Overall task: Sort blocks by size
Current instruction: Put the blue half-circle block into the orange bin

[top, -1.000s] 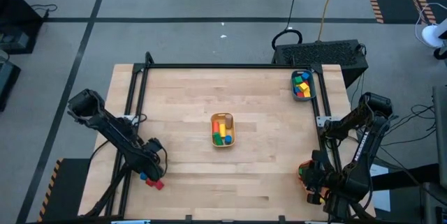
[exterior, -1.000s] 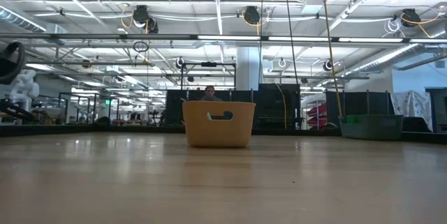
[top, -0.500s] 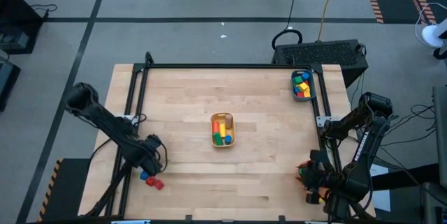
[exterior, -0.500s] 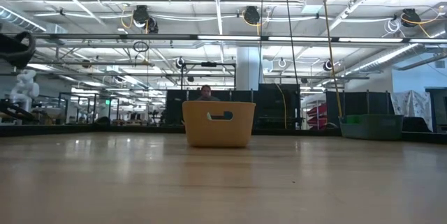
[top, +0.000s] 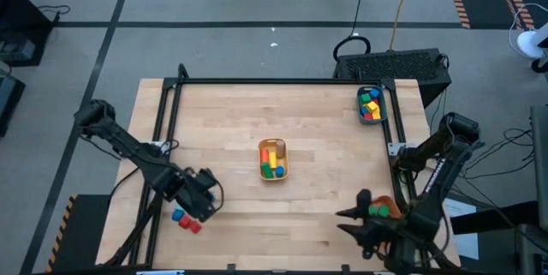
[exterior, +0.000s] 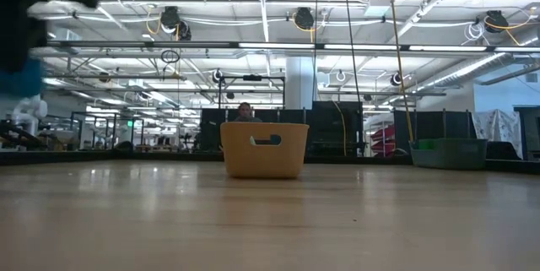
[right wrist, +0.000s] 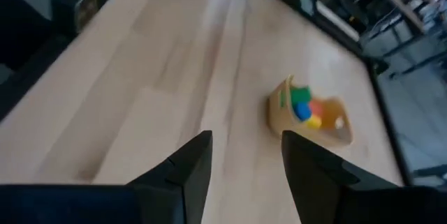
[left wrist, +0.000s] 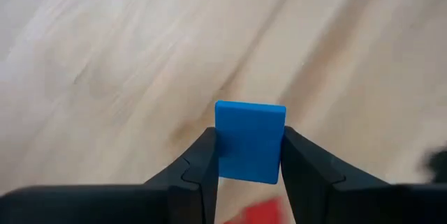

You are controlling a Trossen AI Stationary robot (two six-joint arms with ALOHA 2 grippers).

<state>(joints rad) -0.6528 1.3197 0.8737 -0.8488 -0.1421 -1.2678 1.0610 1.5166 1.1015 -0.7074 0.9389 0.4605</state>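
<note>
My left gripper [top: 205,198] hangs over the table's near left part, shut on a blue block [left wrist: 250,140]. In the low view the same blue block [exterior: 17,77] shows high at the far left, under the dark gripper. Nearer than the gripper and to its left, a blue block [top: 179,216] and two red blocks [top: 190,225] lie on the table. My right gripper [right wrist: 244,140] stands open over the near right part, with nothing between its fingers. A yellow bin [top: 273,159] of blocks stands at the table's middle. My left gripper pinches the blue block by two opposite sides [left wrist: 225,147] between its two fingers, one on each side. The fingers come from above, slanting down at the table. The block is lifted clear of the tabletop, its flat face toward the wrist camera.
A teal bin [top: 370,104] with several blocks stands at the far right corner. An orange bin [top: 385,209] sits at the near right edge beside my right arm. A black frame [top: 282,81] runs along the table's far and side edges. Bare wood lies between the bins.
My left gripper has gone toward the table's right, away from the loose blocks, and has come into the low view carrying the blue block clear of the table. My right gripper has swung from the right edge out over the table, toward its left.
</note>
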